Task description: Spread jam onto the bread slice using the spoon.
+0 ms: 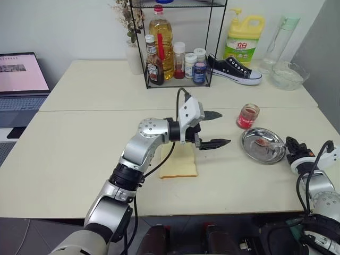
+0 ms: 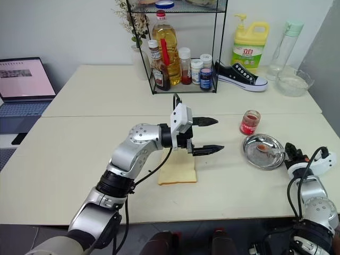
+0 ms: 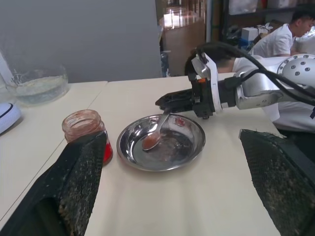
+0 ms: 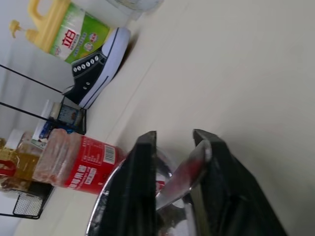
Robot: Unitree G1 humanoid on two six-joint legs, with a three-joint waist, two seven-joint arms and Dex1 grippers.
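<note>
The right tool is closing on the spoon handle, the grip itself seemingly part hidden; its bowl rests in the steel dish. Beyond stands the jam jar. The left tool, wide open and empty, hovers over the bread slice, partly covering it.
</note>
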